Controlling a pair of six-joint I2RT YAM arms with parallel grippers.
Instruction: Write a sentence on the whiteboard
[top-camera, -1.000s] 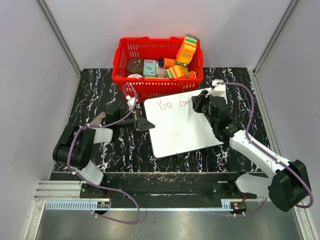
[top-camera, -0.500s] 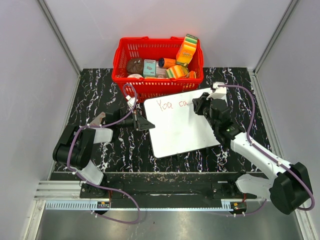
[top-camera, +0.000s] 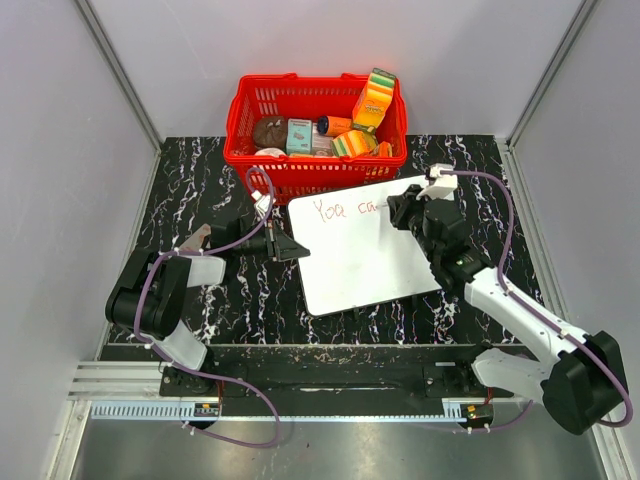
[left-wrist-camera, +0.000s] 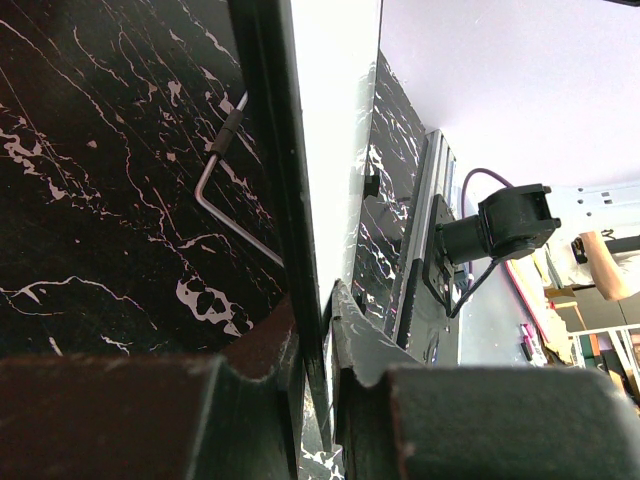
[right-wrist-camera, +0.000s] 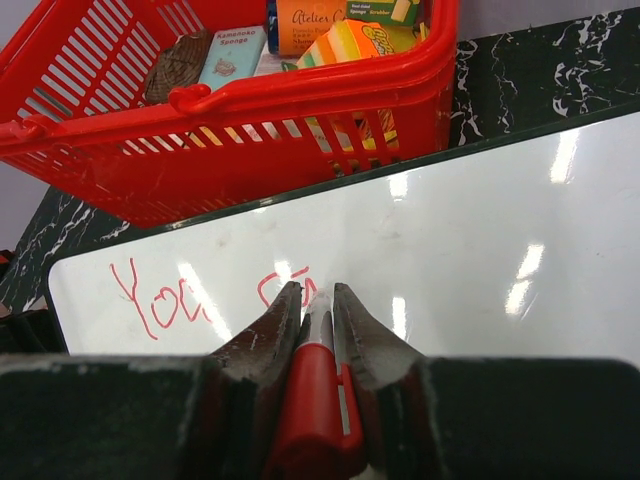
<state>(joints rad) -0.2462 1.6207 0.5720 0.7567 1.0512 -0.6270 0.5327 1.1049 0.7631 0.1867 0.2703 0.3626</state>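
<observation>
The whiteboard (top-camera: 365, 255) lies tilted on the black marble table in front of the red basket. Red lettering (top-camera: 340, 209) reads "You ca" along its far edge; in the right wrist view the lettering (right-wrist-camera: 160, 300) shows "You" and part of "ca". My right gripper (top-camera: 395, 212) is shut on a red marker (right-wrist-camera: 318, 400), its tip on the board just right of the last letter. My left gripper (top-camera: 292, 246) is shut on the whiteboard's left edge (left-wrist-camera: 300, 200), seen edge-on in the left wrist view.
A red basket (top-camera: 250, 100) with several packaged items stands at the back, touching the board's far edge; it also shows in the right wrist view (right-wrist-camera: 250, 110). Grey walls close in left, right and back. A thin metal rod (left-wrist-camera: 225, 190) lies under the board.
My right gripper with the marker has shifted slightly right along the top line, and the lettering after "You" has grown a little. The left arm has not moved.
</observation>
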